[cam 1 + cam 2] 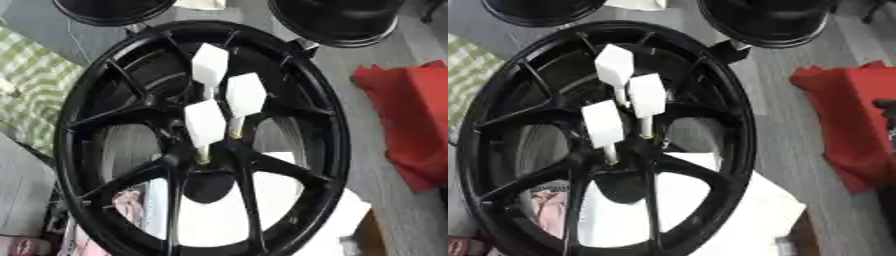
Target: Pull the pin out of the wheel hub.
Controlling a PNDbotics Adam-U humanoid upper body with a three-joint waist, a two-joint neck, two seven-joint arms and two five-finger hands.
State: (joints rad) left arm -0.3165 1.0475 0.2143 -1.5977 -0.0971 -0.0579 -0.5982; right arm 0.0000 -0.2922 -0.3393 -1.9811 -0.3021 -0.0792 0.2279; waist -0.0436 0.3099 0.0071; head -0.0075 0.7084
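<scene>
Three white pins are seen standing in the centre of the black wheel hub: the near pin, the right pin just beside it, and the far pin behind them. Each is shown with a broad white head on a thin stem, the stems set in the holes round the hub's middle. The hub fills most of the picture and is propped over a white surface. Two more black rims are seen at the far edge, and a red cloth lies to the right. Neither hand is shown, so their state cannot be told.
</scene>
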